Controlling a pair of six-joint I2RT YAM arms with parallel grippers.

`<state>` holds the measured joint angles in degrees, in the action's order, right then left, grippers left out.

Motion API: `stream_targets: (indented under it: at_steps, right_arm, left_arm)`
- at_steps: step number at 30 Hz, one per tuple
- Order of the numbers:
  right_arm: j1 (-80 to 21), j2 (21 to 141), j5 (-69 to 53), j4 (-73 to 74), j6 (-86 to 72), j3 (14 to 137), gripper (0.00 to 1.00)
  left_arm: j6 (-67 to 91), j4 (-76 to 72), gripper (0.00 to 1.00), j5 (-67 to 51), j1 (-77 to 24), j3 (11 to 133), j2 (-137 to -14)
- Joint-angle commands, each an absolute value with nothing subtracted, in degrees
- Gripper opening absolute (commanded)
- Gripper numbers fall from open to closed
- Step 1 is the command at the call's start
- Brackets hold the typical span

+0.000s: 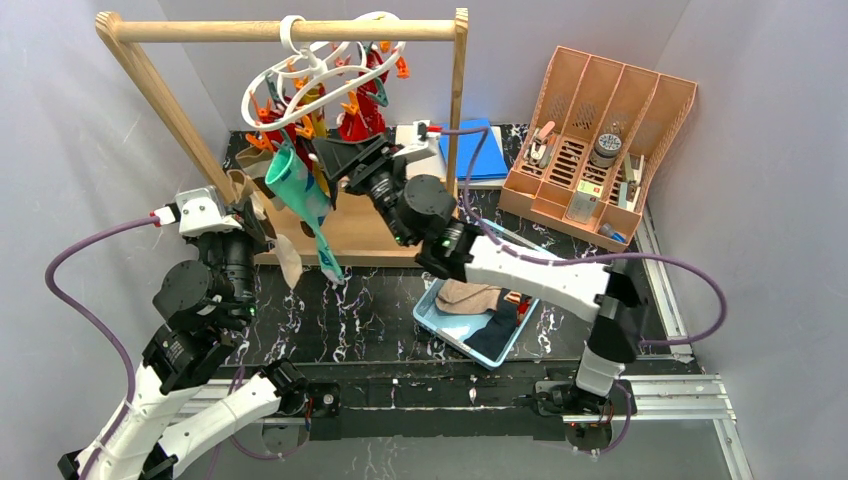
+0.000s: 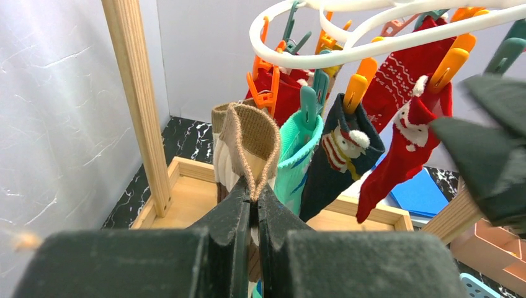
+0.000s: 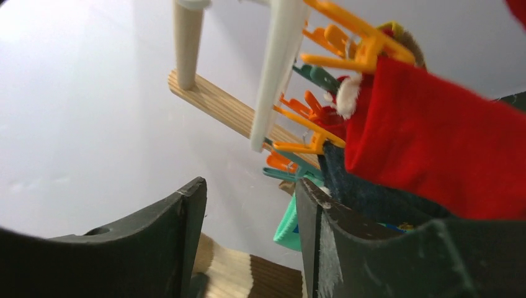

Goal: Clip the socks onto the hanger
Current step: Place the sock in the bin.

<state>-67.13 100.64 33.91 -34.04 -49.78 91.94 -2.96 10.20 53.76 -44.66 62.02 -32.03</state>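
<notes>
Left gripper (image 2: 254, 200) clamped on cuff of beige ribbed knit sock (image 2: 248, 133), just under white plastic ring hanger (image 2: 372, 46). Right gripper (image 3: 248, 208) jaws apart, empty, near orange clips (image 3: 298, 147). Red, navy and teal socks (image 2: 338, 149) clipped; leftover socks (image 1: 470, 297) in light-blue tray (image 1: 432, 322). Past halfway, I'd guess.

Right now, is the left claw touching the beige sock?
Touching. The left wrist view shows the left claw shut on the beige sock, pinching its ribbed cuff edge between both fingers.
</notes>
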Motion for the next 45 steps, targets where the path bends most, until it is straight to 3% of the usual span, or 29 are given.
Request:
stream_targets:
  at_steps: [1,8,21,40,45]
  right_arm:
    - [-66.44,91.13,36.39,-27.19,-48.41,91.68,0.65]
    - [-62.11,89.0,36.61,-23.28,-48.92,95.95,0.68]
    - [-55.69,99.47,31.37,-10.31,-52.87,113.33,0.66]
    - [-54.81,110.87,28.66,-12.13,-55.19,123.73,0.61]
    - [-54.78,102.41,25.83,-8.7,-52.1,114.32,0.69]
  left_arm:
    - [-2.77,7.81,0.0,54.02,-44.74,61.47,-32.0]
    - [-1.88,7.13,0.0,53.05,-44.74,61.34,-33.33]
    - [-2.16,6.04,0.0,52.21,-44.76,60.87,-34.9]
    - [-3.28,6.49,0.0,52.2,-44.74,60.58,-33.31]
    - [-2.6,13.12,0.0,43.37,-44.78,64.47,-31.68]
